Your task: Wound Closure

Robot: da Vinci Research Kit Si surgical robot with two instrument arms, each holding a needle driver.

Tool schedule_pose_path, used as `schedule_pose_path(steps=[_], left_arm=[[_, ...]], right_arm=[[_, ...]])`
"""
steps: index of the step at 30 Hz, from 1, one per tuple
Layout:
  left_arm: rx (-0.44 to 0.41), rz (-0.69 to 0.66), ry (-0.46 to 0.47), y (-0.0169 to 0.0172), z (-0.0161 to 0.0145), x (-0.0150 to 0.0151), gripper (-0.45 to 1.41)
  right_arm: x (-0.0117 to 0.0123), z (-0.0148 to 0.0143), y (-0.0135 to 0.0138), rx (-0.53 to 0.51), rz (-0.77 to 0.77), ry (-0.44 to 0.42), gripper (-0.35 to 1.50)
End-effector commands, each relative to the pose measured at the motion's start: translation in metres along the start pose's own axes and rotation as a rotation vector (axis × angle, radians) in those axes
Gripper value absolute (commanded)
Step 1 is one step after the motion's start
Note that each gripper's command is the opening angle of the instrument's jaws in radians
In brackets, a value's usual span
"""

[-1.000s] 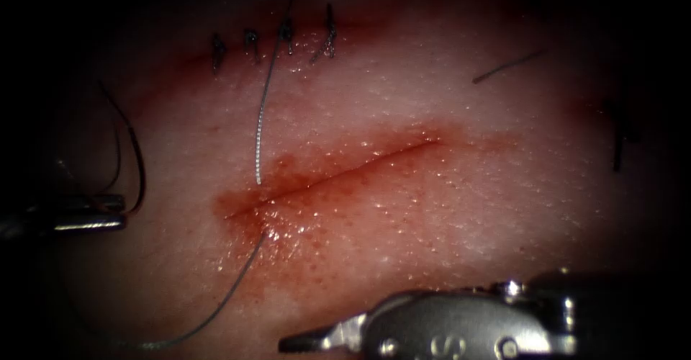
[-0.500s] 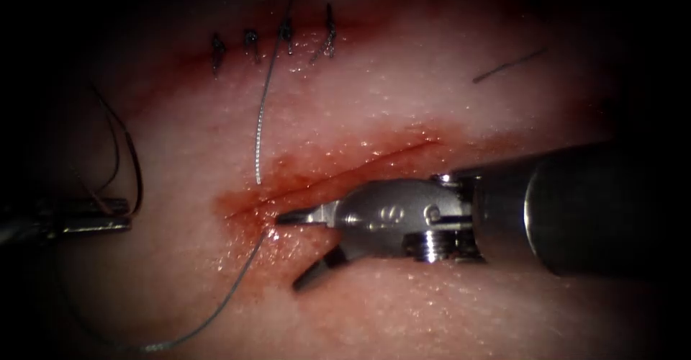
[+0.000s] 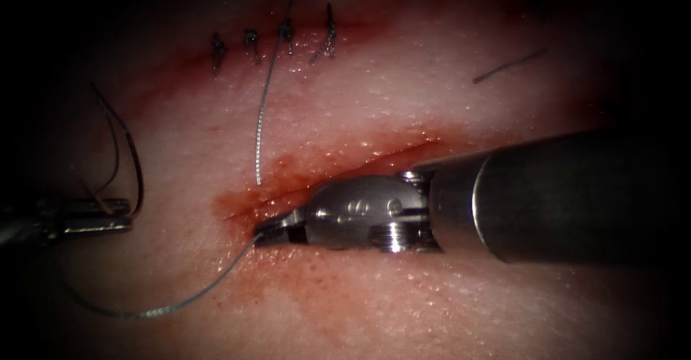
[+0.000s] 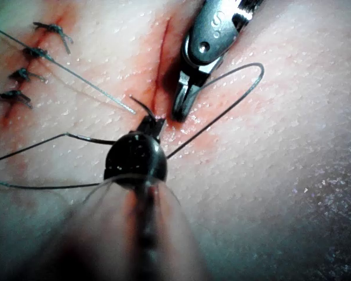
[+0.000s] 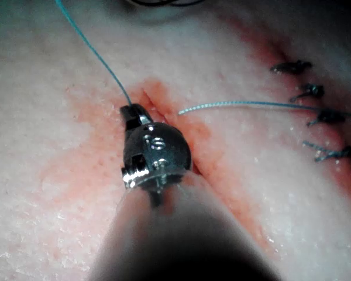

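Grey, fine thread [image 3: 180, 304] loops nearest the endoscope, at seven o'clock from the cut's left end, over the pale, moist pork-belly tissue [image 3: 432, 317]. It rises to the silver, wristed right tool [image 3: 268, 235], whose jaws are clenched on it where it meets the tissue, just beside the left end of the long red cut [image 3: 389, 155]. Red fluid [image 3: 288, 169] stains the skin around that end.

Well to the left of the cut, at nine o'clock, the slim metal left tool [image 3: 119, 214] appears to be clamped on the thin, dark, curved needle [image 3: 135, 173], which arcs up from the jaws, outside the tissue. Where along its curve it is held I cannot tell.

Farther off, toward twelve o'clock, stand four dark knotted stitches [image 3: 288, 39]. A short dark cut end of thread [image 3: 507, 67] lies at two o'clock.

My judgement is that the thread is light, limp and slippery, best pinched flat and deep in the jaws. The needle is stiff and smooth and may swivel, so it is best taken on its body, away from the point. The tissue is soft and tears easily.

The left wrist view shows the thread [image 4: 245, 76] sweeping wide around the right tool [image 4: 181, 108]. The right wrist view shows the thread [image 5: 93, 52] leaving the shut tips [image 5: 128, 110].
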Motion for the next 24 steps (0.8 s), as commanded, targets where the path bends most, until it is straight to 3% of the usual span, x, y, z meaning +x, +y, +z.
schedule_pose_path(steps=[1,6,13,20,24], left_arm=[[-0.002,-0.001,0.0,0.0003,0.0009,-0.0004,-0.45],[-0.001,-0.002,0.0,0.0003,0.001,-0.0003,-0.45],[0.0,-0.002,0.0,0.0003,0.0011,-0.0003,-0.45],[0.005,-0.004,0.0,0.0004,0.0015,-0.0001,-0.45],[0.005,-0.005,0.0,0.0004,0.0016,0.0,-0.45]], right_arm=[[-0.0003,0.0011,-0.0004,0.016,0.0,0.012,-0.35],[-0.0001,0.001,-0.001,0.053,-0.006,0.021,-0.35],[0.0004,-0.0022,-0.0045,0.132,-0.024,0.029,-0.35],[0.0035,-0.0068,-0.0096,0.169,-0.027,0.047,-0.35],[0.0052,-0.0079,-0.0118,0.182,-0.025,0.052,-0.35]])
